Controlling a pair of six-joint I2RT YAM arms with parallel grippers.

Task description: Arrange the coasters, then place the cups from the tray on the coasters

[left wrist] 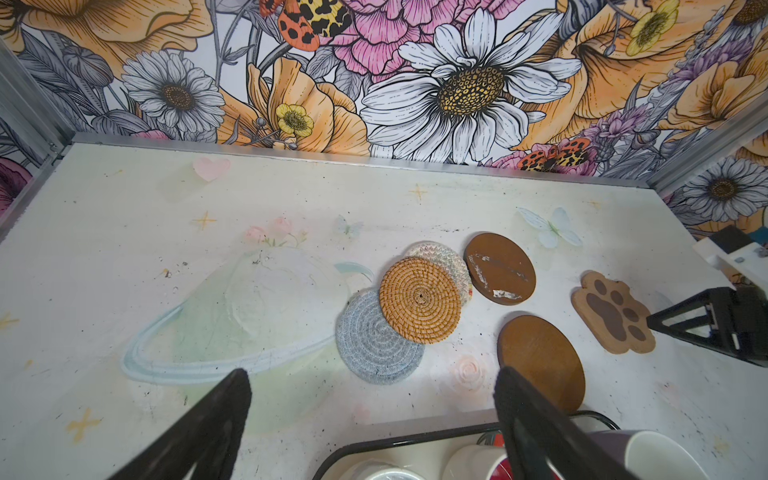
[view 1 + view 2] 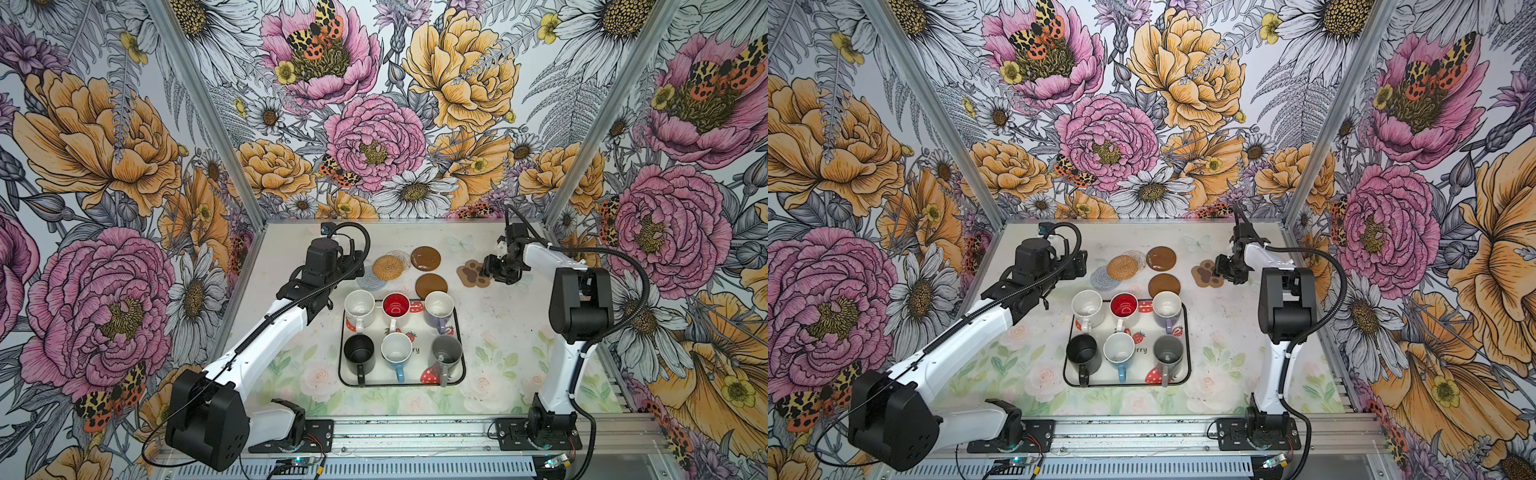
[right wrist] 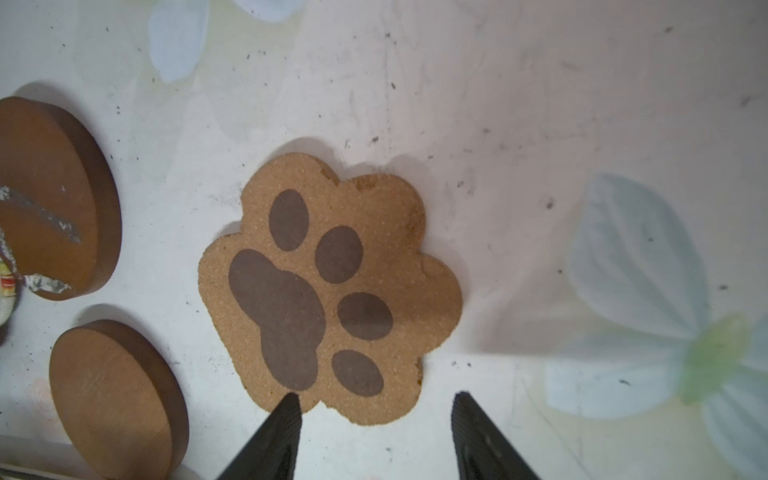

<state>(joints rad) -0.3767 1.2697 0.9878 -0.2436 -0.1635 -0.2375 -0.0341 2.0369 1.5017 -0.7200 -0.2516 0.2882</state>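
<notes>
Six coasters lie behind the tray [image 2: 460,374]: tan rattan [image 2: 389,267] overlapping a blue-grey one [image 2: 371,279] and a clear beaded one [image 2: 402,255], two brown discs [image 2: 425,257] [image 2: 431,285], and a paw coaster [image 3: 332,286] to the right. Six cups stand on the tray: white [image 2: 360,303], red-inside [image 2: 396,304], lavender [image 2: 439,302], black [image 2: 359,350], light blue [image 2: 396,349], grey [image 2: 446,348]. My left gripper [image 1: 372,382] hangs open and empty over the tray's far left corner, near the blue-grey coaster [image 1: 376,345]. My right gripper [image 3: 377,397] is open at the paw's edge, one fingertip [image 3: 291,409] overlapping it.
Metal frame posts and flowered walls close in the table on three sides. Bare tabletop [image 2: 291,249] shows at the far left and bare tabletop [image 2: 511,332] right of the tray. The arm bases sit on a rail [image 2: 415,436] along the front edge.
</notes>
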